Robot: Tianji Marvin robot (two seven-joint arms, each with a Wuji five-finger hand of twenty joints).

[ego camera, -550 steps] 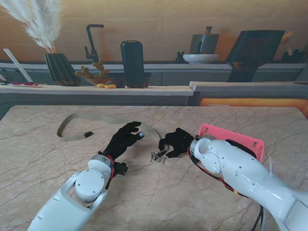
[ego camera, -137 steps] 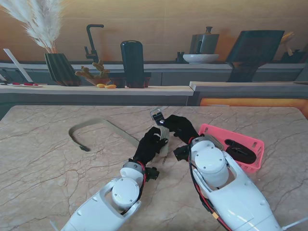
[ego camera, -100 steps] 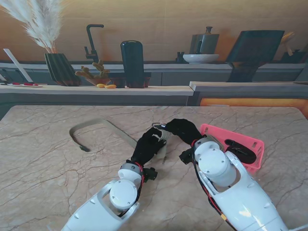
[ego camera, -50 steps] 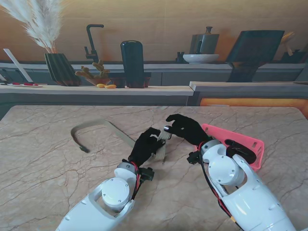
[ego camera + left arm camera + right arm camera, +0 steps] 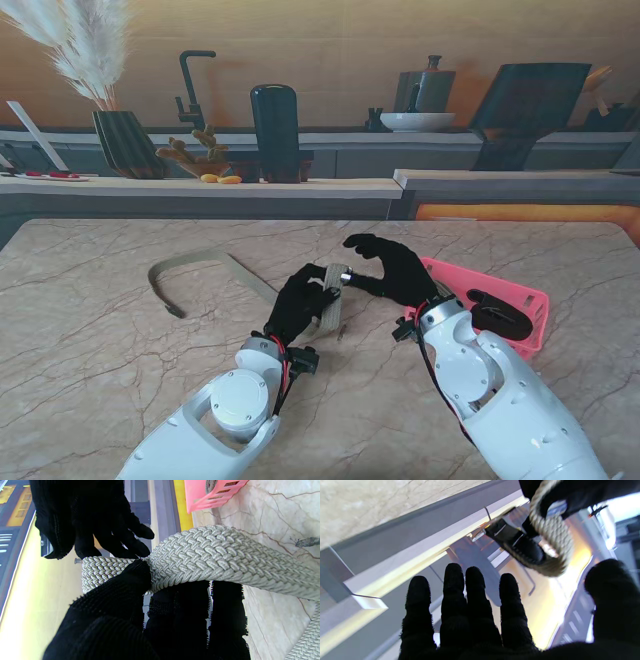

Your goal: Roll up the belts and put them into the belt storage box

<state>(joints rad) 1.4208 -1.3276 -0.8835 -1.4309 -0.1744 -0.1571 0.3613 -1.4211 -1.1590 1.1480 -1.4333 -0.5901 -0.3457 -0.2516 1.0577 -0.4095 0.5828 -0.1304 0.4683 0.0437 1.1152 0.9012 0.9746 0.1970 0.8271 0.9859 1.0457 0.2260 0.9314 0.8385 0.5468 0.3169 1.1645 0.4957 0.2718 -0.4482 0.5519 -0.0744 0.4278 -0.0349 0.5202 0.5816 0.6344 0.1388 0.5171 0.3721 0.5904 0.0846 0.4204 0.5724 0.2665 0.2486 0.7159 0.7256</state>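
Note:
A beige braided belt (image 5: 330, 303) is folded into a loop in my left hand (image 5: 303, 305), which is shut on it; the weave (image 5: 212, 555) fills the left wrist view over my fingers (image 5: 175, 620). The belt's tail (image 5: 205, 262) trails left across the table. My right hand (image 5: 398, 270) hovers just right of the loop with fingers spread, holding nothing; its fingertips (image 5: 135, 545) reach the loop's edge. The right wrist view shows those spread fingers (image 5: 470, 610) and the belt loop (image 5: 552, 537) beyond them. The pink storage box (image 5: 520, 293) lies to the right.
A dark rolled belt (image 5: 497, 312) lies inside the pink box. Beyond the marble table's far edge runs a counter with a black canister (image 5: 275, 132), a vase of pampas grass (image 5: 120, 140) and a bowl (image 5: 417, 121).
My right hand has let go of the buckle end, spread its fingers and drawn right. My left hand has closed on the folded belt. The tail has slid slightly toward the hands.

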